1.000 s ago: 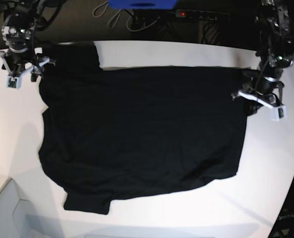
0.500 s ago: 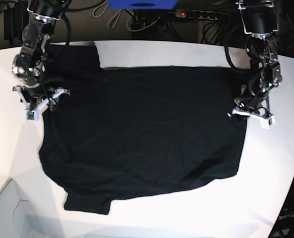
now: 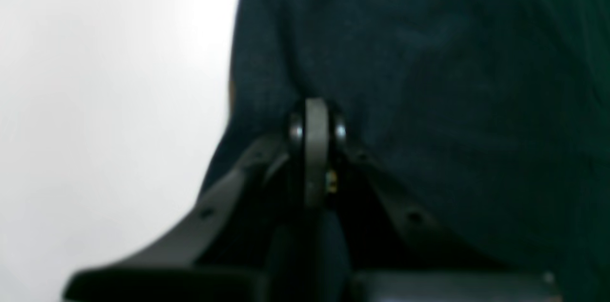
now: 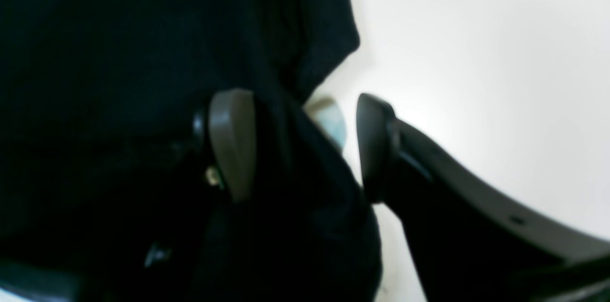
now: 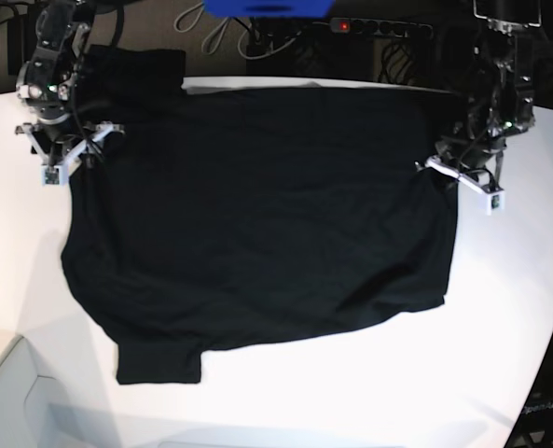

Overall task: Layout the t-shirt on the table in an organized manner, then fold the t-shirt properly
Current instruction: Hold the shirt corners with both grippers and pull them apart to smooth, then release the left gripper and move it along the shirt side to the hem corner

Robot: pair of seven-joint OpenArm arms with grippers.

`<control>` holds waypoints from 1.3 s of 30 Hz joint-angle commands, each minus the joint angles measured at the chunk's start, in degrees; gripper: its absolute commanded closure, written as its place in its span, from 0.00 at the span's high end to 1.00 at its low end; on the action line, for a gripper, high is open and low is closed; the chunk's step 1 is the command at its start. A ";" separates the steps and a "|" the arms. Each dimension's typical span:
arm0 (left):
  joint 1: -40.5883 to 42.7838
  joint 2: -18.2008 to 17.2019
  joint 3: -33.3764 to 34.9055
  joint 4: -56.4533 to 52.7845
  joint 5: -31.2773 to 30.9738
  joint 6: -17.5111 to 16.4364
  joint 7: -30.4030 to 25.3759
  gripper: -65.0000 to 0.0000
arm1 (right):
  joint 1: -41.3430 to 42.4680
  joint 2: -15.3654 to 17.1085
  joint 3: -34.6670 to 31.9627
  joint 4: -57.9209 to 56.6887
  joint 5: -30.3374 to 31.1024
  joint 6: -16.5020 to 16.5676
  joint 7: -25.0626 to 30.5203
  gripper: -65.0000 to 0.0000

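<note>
One t-shirt (image 5: 257, 215) — two grippers (one table (image 5: 369, 392))

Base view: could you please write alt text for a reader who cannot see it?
A black t-shirt lies spread, slightly wrinkled, on a white table. The left gripper and right gripper sit at its opposite side edges.

black t-shirt (image 5: 257, 215) spread flat on white table (image 5: 500, 317).

Both wrist views blur at close range, the t-shirt (image 3: 429, 78) running past the frame edges, its print side hidden.
</note>
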 commanded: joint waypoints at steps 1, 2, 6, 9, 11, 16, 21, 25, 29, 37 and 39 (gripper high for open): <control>-0.05 -0.50 0.07 1.80 -0.35 0.32 2.11 0.00 | -0.32 0.52 0.25 1.30 -0.25 0.09 -0.15 0.51; -0.14 -0.41 -0.02 2.95 -0.35 0.32 3.87 0.00 | -0.67 0.52 0.34 1.83 -0.25 0.09 0.11 0.51; -0.40 -0.24 -0.11 7.87 -0.44 0.32 5.63 0.00 | -1.11 0.69 0.43 5.70 -0.16 0.18 0.11 0.51; -0.67 0.03 -2.92 10.77 -0.44 0.40 5.54 0.01 | -1.29 0.43 0.16 9.48 -0.16 0.18 0.11 0.51; -1.90 1.79 -6.70 11.56 -0.44 0.40 5.63 0.01 | -1.11 -0.36 0.08 10.80 0.01 0.18 -0.24 0.51; -9.98 3.54 -16.90 6.46 -0.44 0.40 6.16 0.01 | -1.02 -1.15 -0.01 10.44 0.01 0.27 -0.24 0.51; -20.89 3.02 -19.01 -4.97 -0.26 0.58 6.16 0.01 | -1.46 -1.15 -0.89 9.65 0.01 0.27 -0.15 0.51; -28.18 3.19 -19.10 -14.72 0.18 0.93 6.25 0.17 | -1.55 -1.07 -1.15 9.65 -0.08 0.27 -0.24 0.51; -34.16 3.46 -18.66 -24.22 0.18 0.58 5.54 0.62 | -2.34 -0.98 -1.07 9.65 -0.08 0.27 -0.15 0.51; -44.53 3.54 -9.51 -42.15 0.18 0.40 -5.01 1.00 | -2.43 -1.15 -0.98 9.65 -0.16 0.27 -0.33 0.51; -45.85 3.37 -2.39 -44.53 0.18 0.40 -9.84 1.00 | -2.43 -1.15 -0.98 9.65 -0.16 0.27 -0.33 0.51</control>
